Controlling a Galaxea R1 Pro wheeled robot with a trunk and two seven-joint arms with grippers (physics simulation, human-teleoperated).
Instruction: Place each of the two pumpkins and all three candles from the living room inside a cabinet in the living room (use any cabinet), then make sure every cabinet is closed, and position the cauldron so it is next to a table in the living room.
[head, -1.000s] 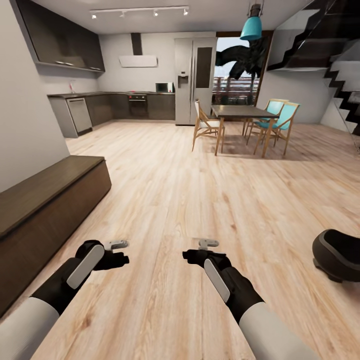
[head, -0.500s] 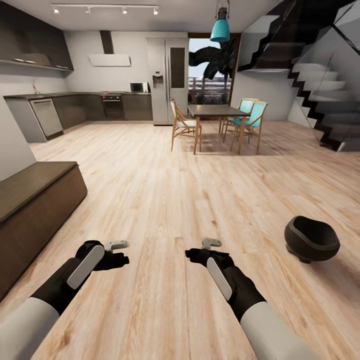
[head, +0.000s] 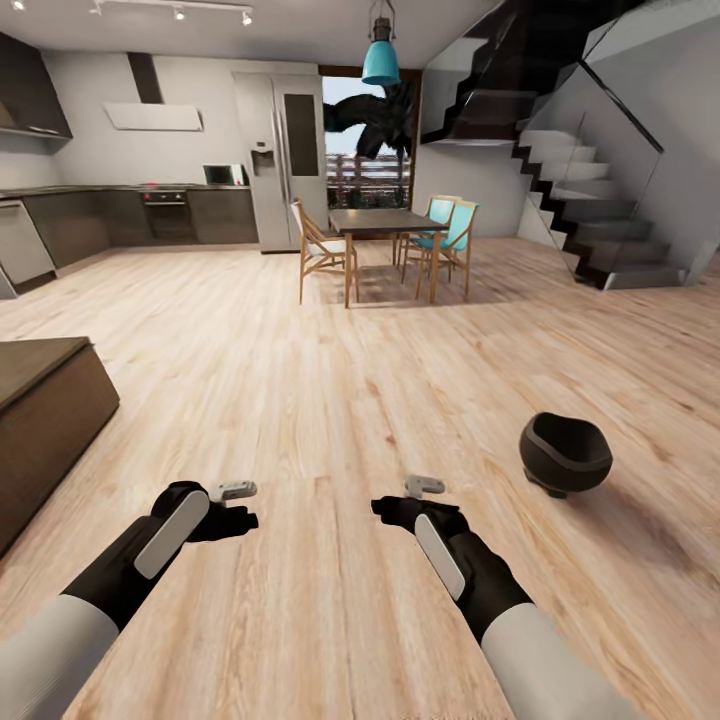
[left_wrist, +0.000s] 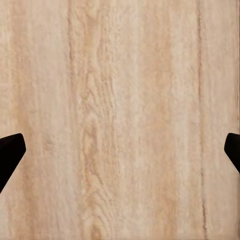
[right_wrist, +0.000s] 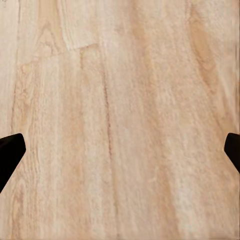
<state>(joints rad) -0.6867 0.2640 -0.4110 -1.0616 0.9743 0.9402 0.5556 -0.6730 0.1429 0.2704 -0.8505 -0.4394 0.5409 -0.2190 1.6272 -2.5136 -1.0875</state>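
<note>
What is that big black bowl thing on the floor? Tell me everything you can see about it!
It is a squat round black cauldron, matte and dark like iron, shaped like a deep bowl. Its wide mouth has a thick, slightly greyer rim and tips a little toward the camera, so part of the dark inside shows; nothing can be seen in there. It sits on small stubby feet on the light wooden plank floor, casting a soft shadow. It stands alone on the robot's right, with nothing else touching it.
</note>
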